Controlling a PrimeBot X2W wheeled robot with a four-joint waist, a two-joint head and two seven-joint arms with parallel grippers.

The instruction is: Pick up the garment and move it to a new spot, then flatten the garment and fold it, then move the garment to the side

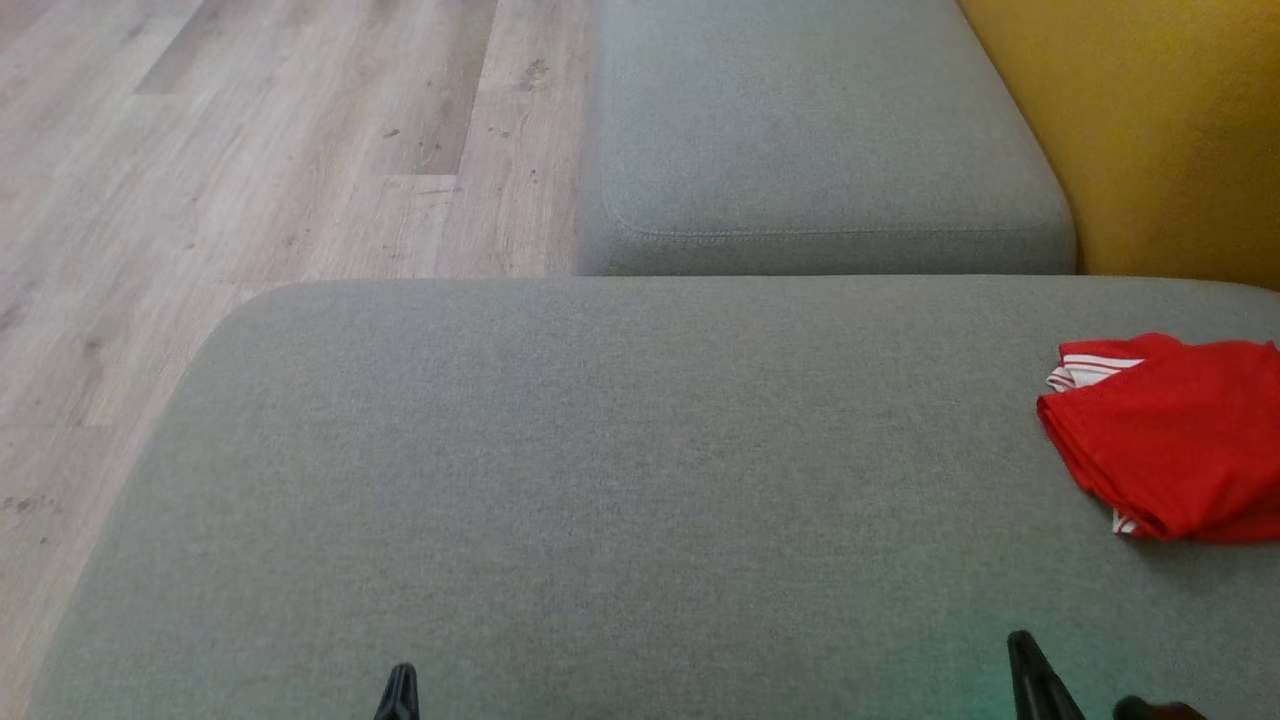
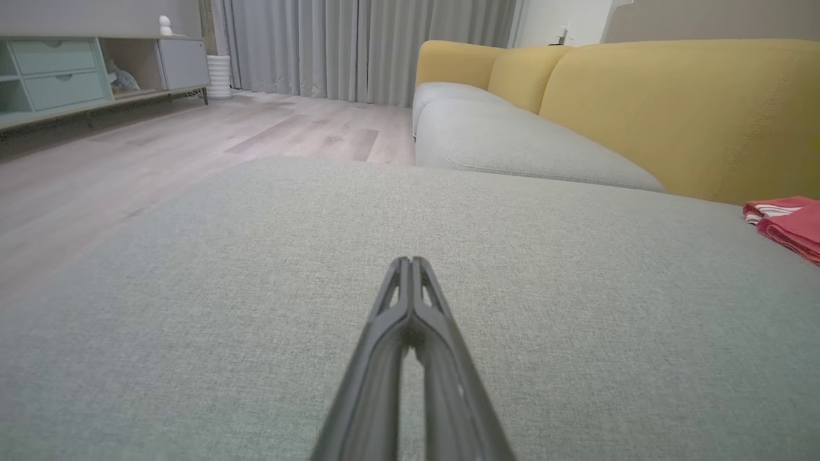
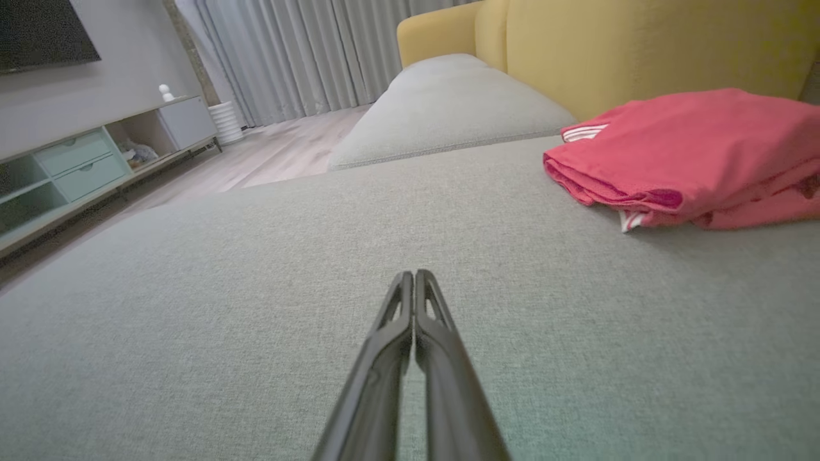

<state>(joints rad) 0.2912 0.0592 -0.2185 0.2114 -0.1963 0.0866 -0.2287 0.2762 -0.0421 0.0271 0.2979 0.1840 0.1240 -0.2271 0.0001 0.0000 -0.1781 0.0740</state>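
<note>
A red garment (image 1: 1175,440) with white striped trim lies folded at the right edge of the grey sofa cushion (image 1: 600,480). The right wrist view has the red garment (image 3: 692,157) ahead and to the right, and the left wrist view catches the red garment (image 2: 787,224) at its far right edge. My left gripper (image 1: 400,672) pokes up at the bottom centre-left, shut and holding nothing, far left of the garment. My right gripper (image 1: 1020,640) sits at the bottom right, shut and holding nothing, a short way in front of the garment. Both wrist views show the left gripper (image 2: 410,261) and right gripper (image 3: 414,274) with tips pressed together above bare cushion.
A second grey seat cushion (image 1: 810,140) lies beyond the first, with the yellow sofa back (image 1: 1160,130) along the right. Wooden floor (image 1: 250,150) stretches to the left. A low TV cabinet (image 2: 77,70) and grey curtains (image 2: 365,45) stand across the room.
</note>
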